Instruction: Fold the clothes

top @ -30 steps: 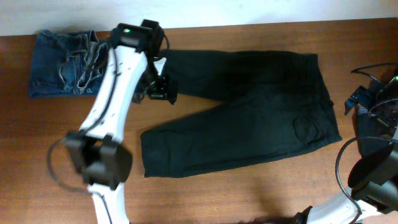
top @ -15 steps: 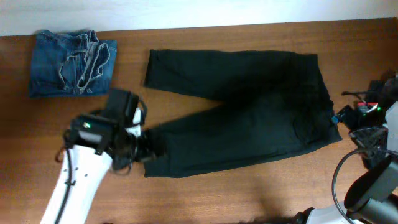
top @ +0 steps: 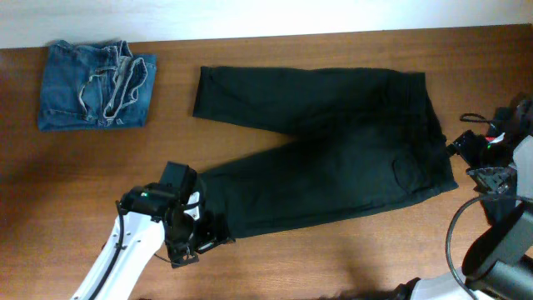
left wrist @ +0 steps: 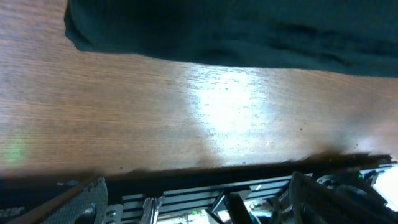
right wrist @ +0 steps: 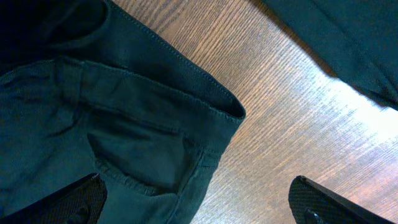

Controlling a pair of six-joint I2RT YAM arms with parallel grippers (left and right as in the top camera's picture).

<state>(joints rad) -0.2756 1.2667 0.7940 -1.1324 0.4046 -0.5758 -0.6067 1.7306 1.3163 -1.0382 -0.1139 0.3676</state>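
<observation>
Three garments lie on the wooden table point(top: 333, 258): one pair of black trousers point(top: 333, 142), one pair of faded blue jeans point(top: 96, 85) and a further dark one at the right edge. The jeans sit folded in the far left corner, well apart from the trousers. The trousers are spread flat across the middle and right of the table, waist to the right and both legs running left. The far leg lies straight, the near leg slants toward the front edge, and a wedge of bare wood shows between them. There are two arms, each with one gripper. The left gripper point(top: 202, 236) is at the hem corner of the near leg. Its fingers point(left wrist: 74, 199) stand wide apart in the left wrist view, with the table's front edge and equipment beyond it between them. The black cloth lies just beyond the tips, so it grasps nothing. The right gripper point(top: 470, 158) is at the right edge of the waist. Its fingertips point(right wrist: 68, 199) are spread wide as well, above the waistband corner and a stitched pocket, and they hold nothing. They do not touch the cloth.
</observation>
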